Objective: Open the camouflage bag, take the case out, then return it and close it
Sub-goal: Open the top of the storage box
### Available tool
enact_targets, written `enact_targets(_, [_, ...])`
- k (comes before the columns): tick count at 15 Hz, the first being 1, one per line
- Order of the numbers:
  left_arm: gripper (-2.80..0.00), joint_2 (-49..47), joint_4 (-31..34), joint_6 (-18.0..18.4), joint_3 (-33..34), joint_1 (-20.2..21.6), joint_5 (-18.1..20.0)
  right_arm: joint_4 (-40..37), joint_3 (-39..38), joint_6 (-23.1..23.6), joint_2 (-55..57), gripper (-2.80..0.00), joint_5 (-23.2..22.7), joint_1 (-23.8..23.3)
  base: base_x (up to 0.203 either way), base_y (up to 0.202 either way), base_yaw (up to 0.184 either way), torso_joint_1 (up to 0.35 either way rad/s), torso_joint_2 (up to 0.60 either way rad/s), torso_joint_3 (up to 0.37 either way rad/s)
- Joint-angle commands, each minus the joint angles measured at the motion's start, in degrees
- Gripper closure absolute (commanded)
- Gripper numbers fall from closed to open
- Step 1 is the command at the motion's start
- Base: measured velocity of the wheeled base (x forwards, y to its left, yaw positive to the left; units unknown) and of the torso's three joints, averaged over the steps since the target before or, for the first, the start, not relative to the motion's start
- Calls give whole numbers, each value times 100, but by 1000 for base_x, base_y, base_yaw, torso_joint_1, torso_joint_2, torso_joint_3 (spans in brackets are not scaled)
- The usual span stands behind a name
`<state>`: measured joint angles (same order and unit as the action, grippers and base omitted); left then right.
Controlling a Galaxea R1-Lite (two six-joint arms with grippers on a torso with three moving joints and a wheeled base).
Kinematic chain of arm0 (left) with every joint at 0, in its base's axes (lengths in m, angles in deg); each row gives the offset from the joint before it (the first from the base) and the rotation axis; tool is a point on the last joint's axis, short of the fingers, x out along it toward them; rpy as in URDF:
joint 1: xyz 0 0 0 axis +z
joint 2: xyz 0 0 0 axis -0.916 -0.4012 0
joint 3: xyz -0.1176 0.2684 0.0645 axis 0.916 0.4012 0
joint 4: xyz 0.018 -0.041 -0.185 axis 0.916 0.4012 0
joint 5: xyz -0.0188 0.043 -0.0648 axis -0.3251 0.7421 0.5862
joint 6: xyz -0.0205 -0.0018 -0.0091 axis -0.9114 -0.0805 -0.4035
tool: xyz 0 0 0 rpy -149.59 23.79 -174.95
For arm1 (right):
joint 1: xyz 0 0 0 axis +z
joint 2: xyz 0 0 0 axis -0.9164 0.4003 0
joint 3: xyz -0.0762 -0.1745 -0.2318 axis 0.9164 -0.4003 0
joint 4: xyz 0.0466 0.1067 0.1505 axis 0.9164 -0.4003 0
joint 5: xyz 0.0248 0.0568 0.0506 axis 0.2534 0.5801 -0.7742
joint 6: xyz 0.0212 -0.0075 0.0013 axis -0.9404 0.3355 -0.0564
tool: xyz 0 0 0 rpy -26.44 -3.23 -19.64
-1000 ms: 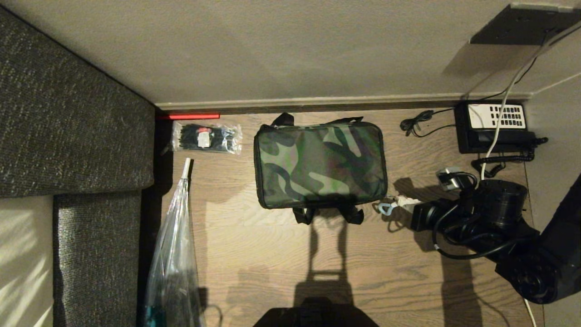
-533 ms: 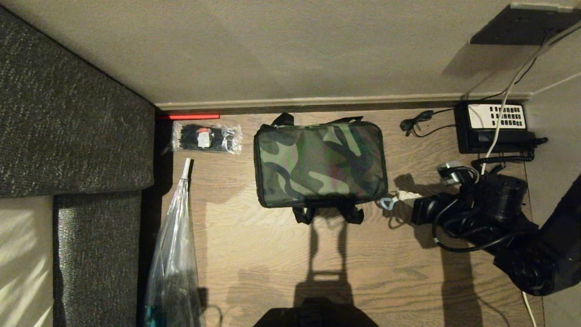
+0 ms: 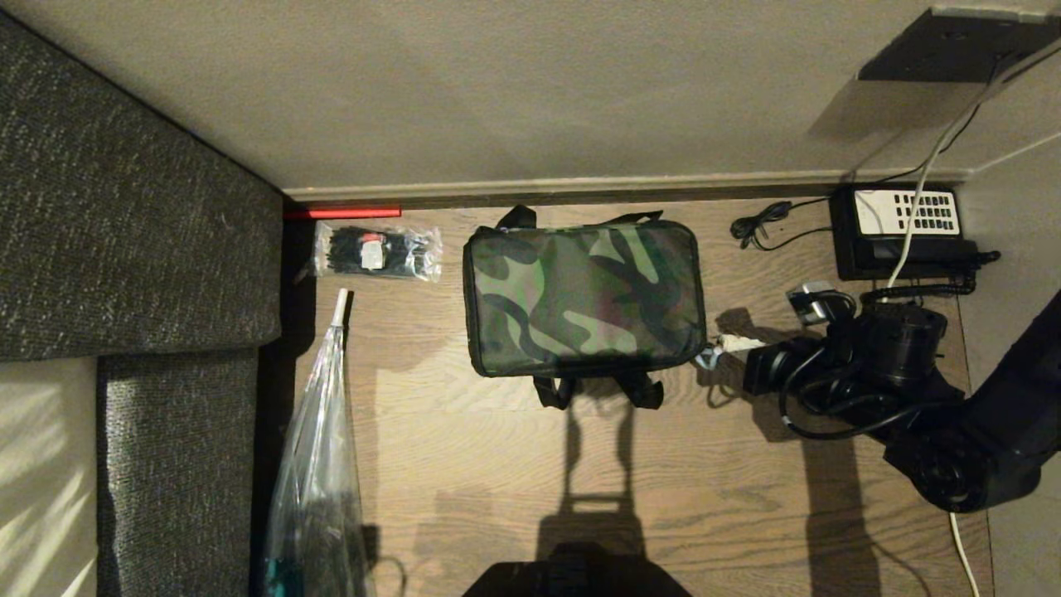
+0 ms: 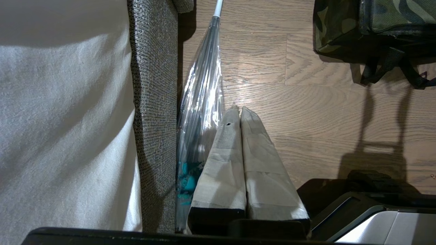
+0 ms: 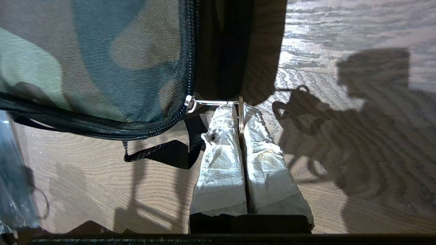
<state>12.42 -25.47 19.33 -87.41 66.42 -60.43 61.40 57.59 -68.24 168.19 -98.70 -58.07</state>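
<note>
While your right tool [image 5: 239, 108] pinches the zip ring [image 5: 240, 115] at the bag's [image 3: 583, 299] near right corner on the floor | pull slowly along the zip | keep your pinch tight | left tool [image 4: 239, 109] pressed together, parked.

This looks like a lived-in room of a home, seen from above. Wood-grain plank flooring [image 3: 497, 464] runs up to a pale skirting board [image 3: 630, 184] under a plain painted wall [image 3: 497, 91]. A grey woven-fabric sofa [image 3: 124, 232] stands in the corner, a clear folded umbrella [image 3: 319, 448] lies beside it, and a black corded telephone [image 3: 899, 232] sits on the floor by the wall.
</note>
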Motion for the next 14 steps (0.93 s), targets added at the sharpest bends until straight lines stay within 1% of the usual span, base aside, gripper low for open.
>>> enact_targets(1, [0,9,4,-2,-1,1,-5,15,239,-54,44,0,1,1,0,0,0,0,0,0])
enact_targets(5, [0,9,4,1,-1,1,-5,-399,580,-165,-33,0,-8,-5,0,0,0,0,0,0])
enact_targets(9, [0,9,4,-2,-1,1,-5,-623,913,-478,-70,0,-8,1,0,0,0,0,0,0])
enact_targets(10, [0,9,4,6,-1,1,-5,-725,963,-494,-61,0,-12,1,0,0,0,0,0,0])
enact_targets(14, [0,9,4,1,-1,1,-5,-725,1079,-441,25,0,-43,1,0,0,0,0,0,0])
